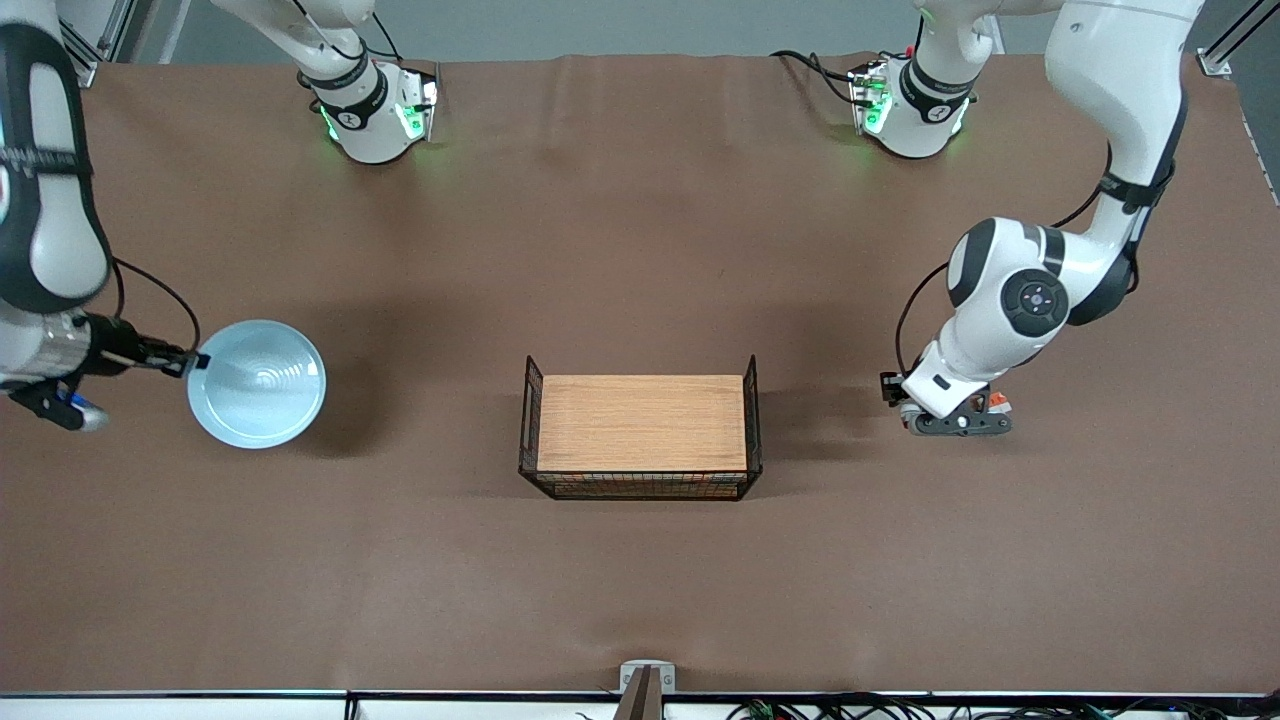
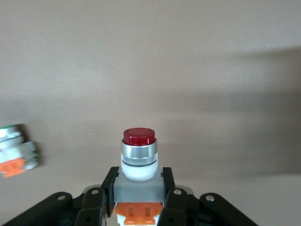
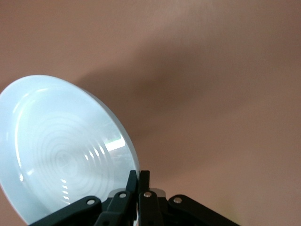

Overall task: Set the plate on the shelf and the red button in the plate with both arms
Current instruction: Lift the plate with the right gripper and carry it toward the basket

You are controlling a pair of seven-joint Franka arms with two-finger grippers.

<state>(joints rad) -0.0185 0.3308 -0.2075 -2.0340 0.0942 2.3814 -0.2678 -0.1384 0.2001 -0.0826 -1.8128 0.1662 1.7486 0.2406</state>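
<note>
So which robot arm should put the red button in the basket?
The left one, probably. Its gripper is already shut on the red button, up above the table beside the basket. The right gripper is busy pinching the plate rim.

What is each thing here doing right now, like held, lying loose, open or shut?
Plate: held by its rim, lifted off the table.
Right pincer: shut on the plate's rim.
Red button: gripped, red cap outward.
Left pincer: shut on the red button.
Wire basket: on the table, nothing in it.
Second button part: lying loose.
</note>
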